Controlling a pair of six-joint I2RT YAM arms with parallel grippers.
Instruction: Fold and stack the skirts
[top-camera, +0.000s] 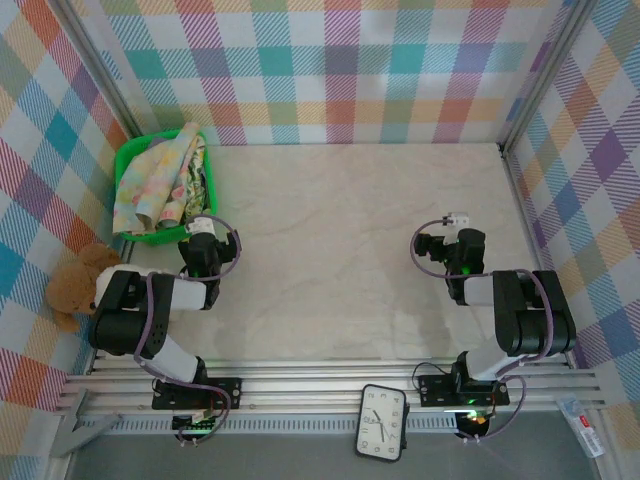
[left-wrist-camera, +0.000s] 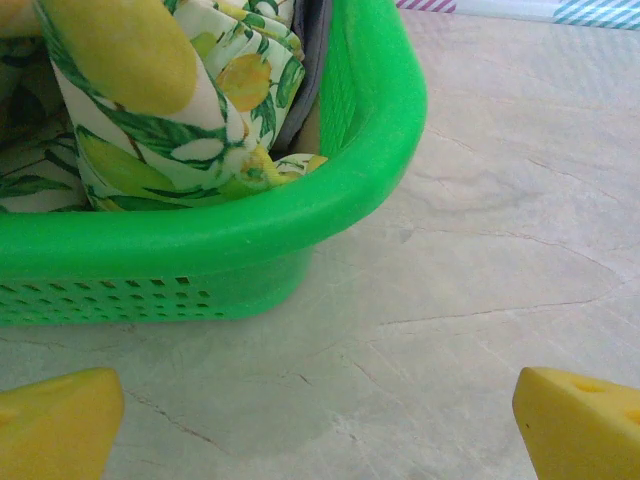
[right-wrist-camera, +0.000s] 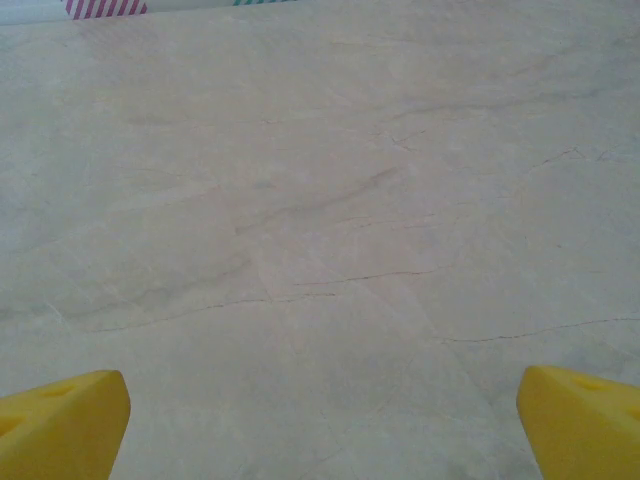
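Observation:
Several skirts (top-camera: 165, 180) lie bunched in a green basket (top-camera: 131, 157) at the table's far left. The pale pastel patterned one drapes over the basket's front. In the left wrist view a white skirt with yellow-green floral print (left-wrist-camera: 160, 110) fills the basket (left-wrist-camera: 300, 225), with a grey cloth edge (left-wrist-camera: 305, 85) behind it. My left gripper (top-camera: 203, 232) hovers just in front of the basket, open, its yellow fingertips (left-wrist-camera: 55, 425) wide apart over bare table. On the right side of the table my right gripper (top-camera: 447, 243) is open too, yellow fingertips (right-wrist-camera: 60, 425) spread above the marble surface.
A brown teddy bear (top-camera: 78, 284) sits against the left wall beside the left arm. A black clock (top-camera: 382, 421) lies on the rail at the near edge. Plaid walls enclose the pale marble table (top-camera: 340, 230) on three sides.

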